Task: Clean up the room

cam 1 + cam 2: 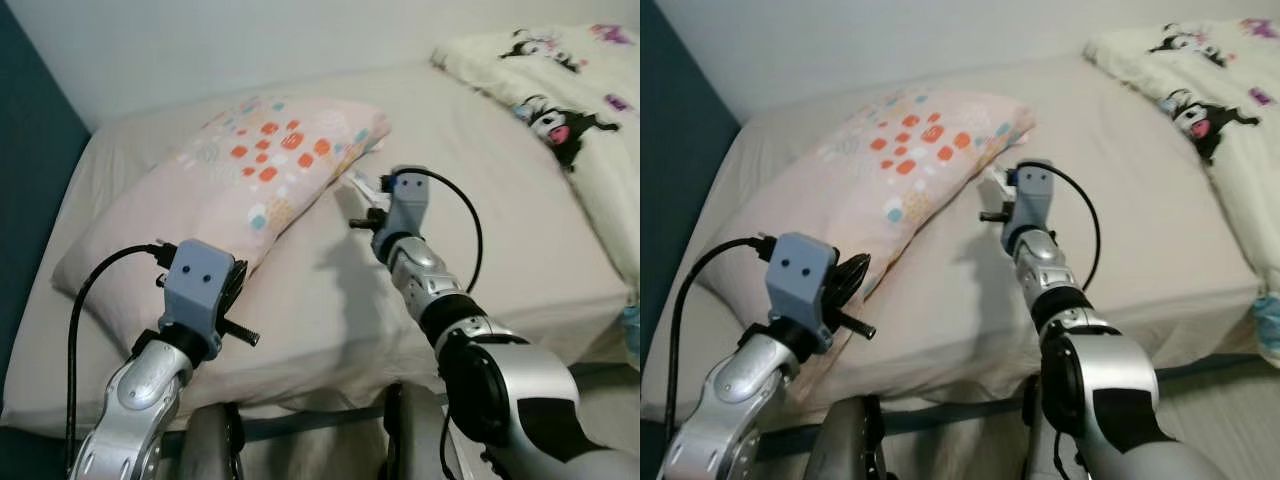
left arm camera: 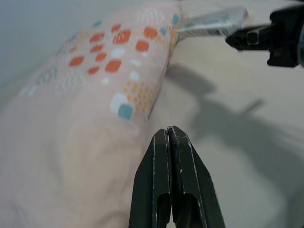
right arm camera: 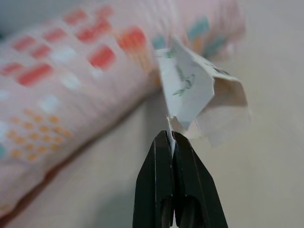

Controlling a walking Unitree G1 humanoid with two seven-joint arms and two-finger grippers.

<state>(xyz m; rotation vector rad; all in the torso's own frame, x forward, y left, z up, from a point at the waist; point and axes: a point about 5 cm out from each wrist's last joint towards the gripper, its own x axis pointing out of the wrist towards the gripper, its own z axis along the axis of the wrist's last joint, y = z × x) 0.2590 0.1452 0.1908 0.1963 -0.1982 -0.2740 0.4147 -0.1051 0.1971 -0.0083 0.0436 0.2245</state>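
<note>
The right gripper (image 3: pixel 172 137), fingers clamped on a crumpled white wrapper (image 3: pixel 192 92), holds it above the bed (image 1: pixel 520 230), just right of the pink spotted pillow (image 1: pixel 240 190). The left gripper (image 2: pixel 172 135), fingers pressed together with nothing between them, hovers at the pillow's near edge. A cartoon-print blanket (image 1: pixel 570 110) lies far right.

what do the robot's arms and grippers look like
Both arms are jointed silver metal with black elbow sections. Each wrist carries a boxy grey-blue housing with two small dark holes and a looping black cable. The left gripper and right gripper each end in two long, tapering black fingers.
</note>
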